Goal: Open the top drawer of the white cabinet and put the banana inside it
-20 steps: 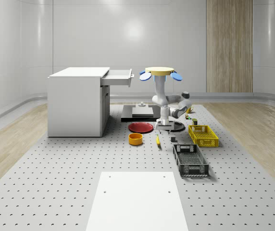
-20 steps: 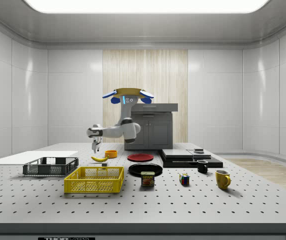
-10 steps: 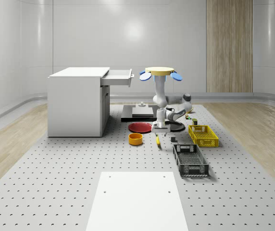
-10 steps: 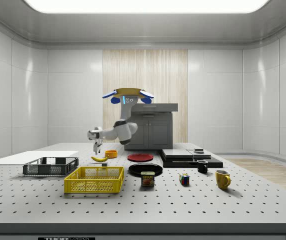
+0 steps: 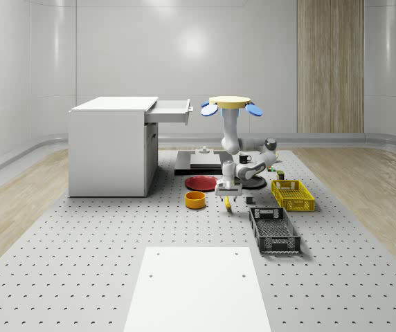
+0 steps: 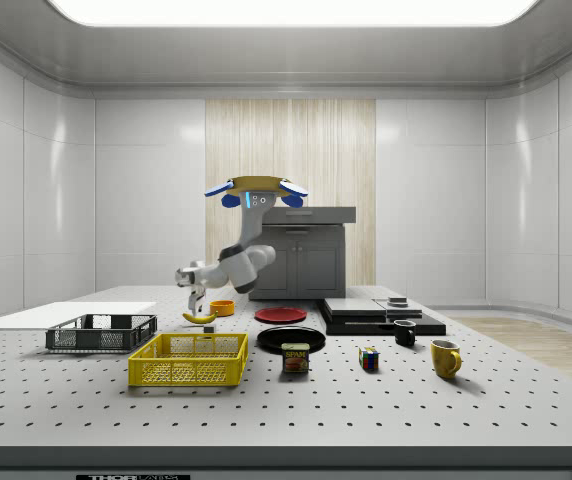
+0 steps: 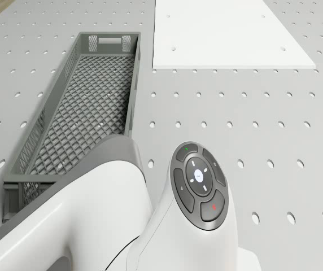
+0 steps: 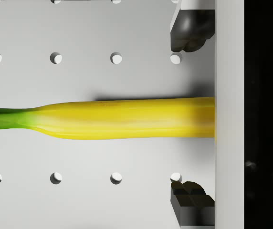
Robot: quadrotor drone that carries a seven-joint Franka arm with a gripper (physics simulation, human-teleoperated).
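Whole-scene view: top drawer (image 5: 171, 108) of white cabinet (image 5: 111, 146) already pulled out, ready to receive; drone (image 5: 230, 104) hovers right of it; banana (image 5: 227, 202) on counter (image 5: 80, 242), partly masked.
Side view: pincer (image 6: 195, 306) poised just above banana.
Wrist view: fingers (image 8: 189, 29) spread, straddling banana; its far end cut off.

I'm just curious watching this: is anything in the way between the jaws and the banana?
Nothing visible is. In the wrist view the banana lies on the table between the open fingers, with bare table on either side. The gripper hangs just above it.
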